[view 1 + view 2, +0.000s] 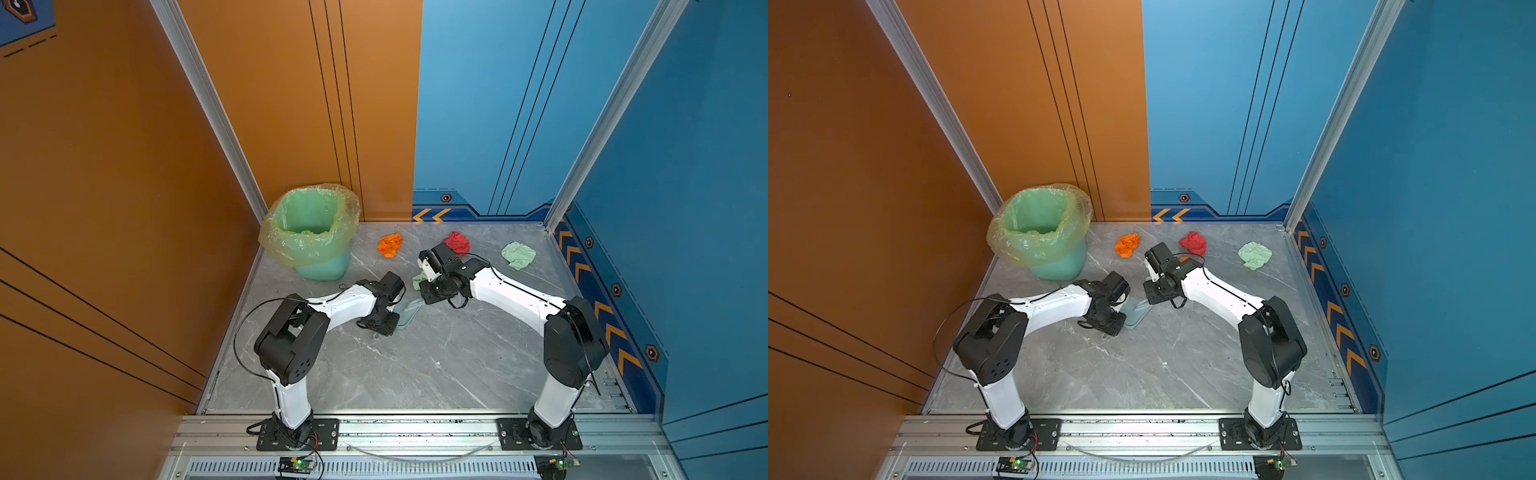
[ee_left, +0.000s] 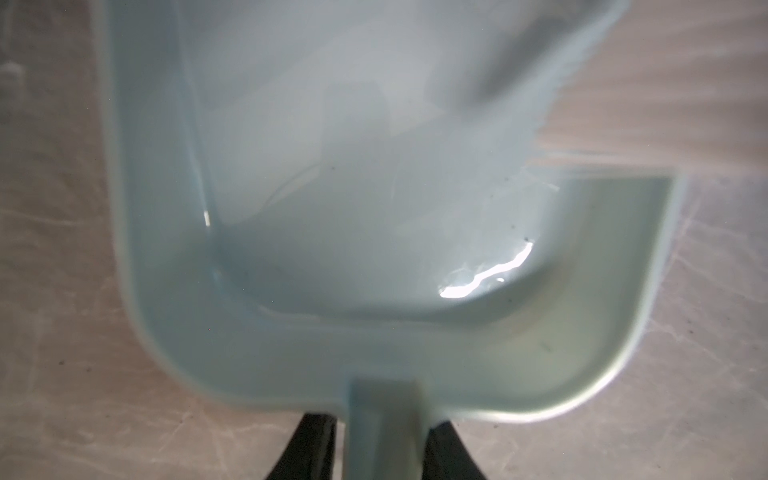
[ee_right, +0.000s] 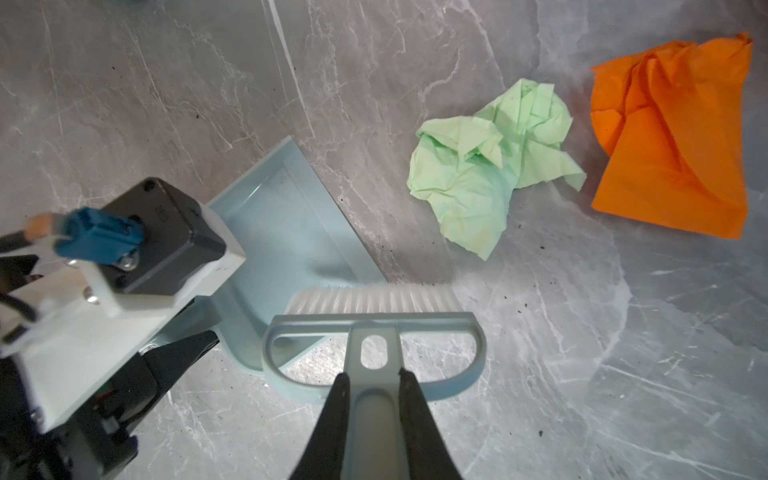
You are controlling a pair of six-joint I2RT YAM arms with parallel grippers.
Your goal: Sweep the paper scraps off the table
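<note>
Five paper scraps (image 1: 390, 244) lie on the tabletop's (image 1: 415, 374) far half in a top view: two orange, one red, two pale green. The right gripper's (image 3: 374, 376) two fingers (image 3: 332, 415) clench the one brush (image 3: 374, 299) by its handle. The left gripper's (image 2: 380, 419) two fingers (image 2: 307, 449) straddle the one dustpan's (image 2: 353, 208) handle, and I cannot tell whether they grip it.

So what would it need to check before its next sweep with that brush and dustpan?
1. Brush gripped: right gripper is shut on the brush handle: ok.
2. Dustpan gripped: left gripper straddles the dustpan handle, tightness unclear: cannot tell.
3. Dustpan empty: ok.
4. Dustpan's open edge faces the green scrap: ok.
5. Bristles behind that scrap: they sit at the dustpan's mouth instead: not ok.
6. Bin open on top: ok.
</note>
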